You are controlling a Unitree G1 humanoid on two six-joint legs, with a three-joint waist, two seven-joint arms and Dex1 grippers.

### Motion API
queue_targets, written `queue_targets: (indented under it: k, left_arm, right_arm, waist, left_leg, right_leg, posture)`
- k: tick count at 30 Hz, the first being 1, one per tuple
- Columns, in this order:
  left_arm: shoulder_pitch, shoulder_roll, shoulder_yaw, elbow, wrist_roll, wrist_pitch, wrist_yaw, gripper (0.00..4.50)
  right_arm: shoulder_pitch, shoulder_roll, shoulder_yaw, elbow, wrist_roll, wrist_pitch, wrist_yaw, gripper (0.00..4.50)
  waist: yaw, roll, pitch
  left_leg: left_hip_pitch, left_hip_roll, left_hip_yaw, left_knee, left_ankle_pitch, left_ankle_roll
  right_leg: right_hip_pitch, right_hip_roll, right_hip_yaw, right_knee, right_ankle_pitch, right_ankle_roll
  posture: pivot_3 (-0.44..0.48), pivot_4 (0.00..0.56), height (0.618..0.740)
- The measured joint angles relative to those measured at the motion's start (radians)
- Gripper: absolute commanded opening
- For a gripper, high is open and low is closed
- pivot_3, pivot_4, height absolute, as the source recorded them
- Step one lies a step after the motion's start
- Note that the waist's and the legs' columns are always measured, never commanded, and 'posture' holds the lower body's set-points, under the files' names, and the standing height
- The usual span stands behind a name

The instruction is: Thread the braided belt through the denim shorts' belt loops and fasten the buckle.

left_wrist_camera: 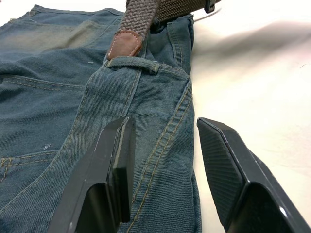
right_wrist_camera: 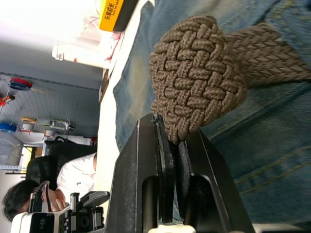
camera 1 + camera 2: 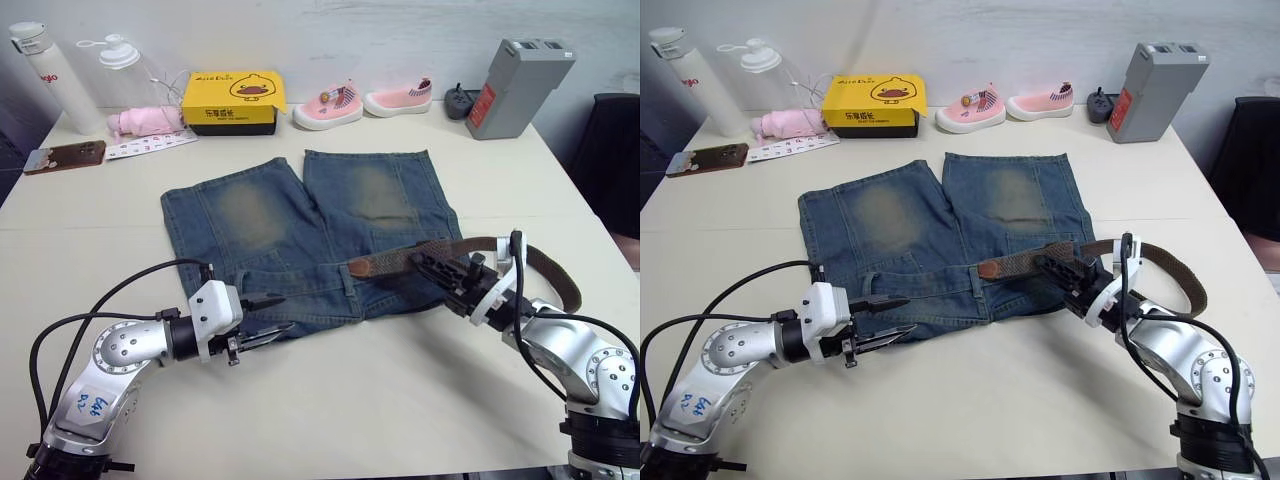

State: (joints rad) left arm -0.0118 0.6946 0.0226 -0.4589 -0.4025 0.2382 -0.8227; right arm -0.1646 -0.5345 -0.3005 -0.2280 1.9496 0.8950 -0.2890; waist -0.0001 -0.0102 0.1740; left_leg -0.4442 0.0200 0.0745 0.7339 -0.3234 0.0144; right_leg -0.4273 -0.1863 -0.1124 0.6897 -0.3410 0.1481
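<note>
A: Where does the braided belt lie?

B: Across the waistband of the denim shorts, which are spread flat at the middle of the tabletop. Its leather tip points toward 9 o'clock, just short of a belt loop; the rest trails off toward 3 o'clock and curls back.

A: And the claws?

B: The right claw is clamped on the woven strap. The left claw has its fingers apart, straddling the waistband edge.

A: How would the belt handle?

B: Light and limp, probably. The weave looks grippy, but it should buckle if pushed from far back, so a hold close behind the stiffer leather tip seems best. The denim is soft, so the loop may need pinning.
</note>
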Motion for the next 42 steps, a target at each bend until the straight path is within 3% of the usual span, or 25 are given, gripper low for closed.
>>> queue_targets:
  k: [20,34,37,40,41,42]
  left_arm:
    - [-0.007,-0.011,-0.005,0.010,0.054,-0.025,-0.009,2.29]
    - [-0.062,-0.026,-0.030,0.007,0.079,-0.009,0.006,2.29]
    - [-0.117,-0.030,-0.050,0.019,0.131,-0.039,0.020,2.29]
    - [-0.171,-0.020,-0.083,0.079,0.245,-0.182,0.023,2.29]
    - [-0.177,-0.012,-0.093,0.099,0.291,-0.247,0.022,2.78]
    - [-0.179,-0.010,-0.097,0.113,0.308,-0.284,0.022,2.94]
  right_arm:
    - [-0.023,-0.015,-0.055,0.100,0.000,0.139,0.031,0.00]
    - [-0.080,0.051,0.169,0.060,-0.032,0.040,-0.112,0.00]
    - [-0.096,0.082,0.201,0.039,-0.037,0.006,-0.154,0.00]
    - [-0.094,0.112,0.228,0.021,-0.036,-0.022,-0.188,0.00]
    - [-0.093,0.117,0.237,0.015,-0.036,-0.029,-0.195,0.00]
    - [-0.092,0.118,0.240,0.012,-0.036,-0.033,-0.199,0.00]
  waist:
    - [0.001,0.000,0.000]
    - [0.000,0.000,0.000]
    - [0.001,0.000,0.000]
    - [0.000,0.000,0.000]
    - [0.000,0.000,0.000]
    - [0.000,0.000,0.000]
  left_leg:
    - [0.000,0.000,0.000,0.000,0.000,0.000]
    - [0.000,0.000,0.000,0.000,0.000,0.000]
    - [0.000,0.000,0.000,0.000,0.000,0.000]
    - [0.000,-0.004,0.000,0.000,0.000,0.000]
    - [-0.001,-0.004,0.001,0.000,0.000,0.000]
    - [-0.001,-0.003,0.001,0.000,0.000,0.000]
  right_leg:
    - [0.000,0.000,0.000,-0.001,0.000,0.000]
    - [0.000,0.000,0.000,0.000,0.000,0.000]
    - [0.000,0.000,0.000,0.000,0.000,0.000]
    - [0.000,0.000,0.000,0.000,0.000,0.000]
    - [-0.001,0.000,0.000,0.000,0.000,0.000]
    - [-0.001,0.000,0.000,0.000,0.000,0.000]
  posture:
    - [0.000,0.150,0.670]
    - [0.000,0.150,0.670]
    - [0.000,0.150,0.670]
    - [0.000,0.150,0.670]
    - [0.000,0.150,0.670]
    - [0.000,0.150,0.670]
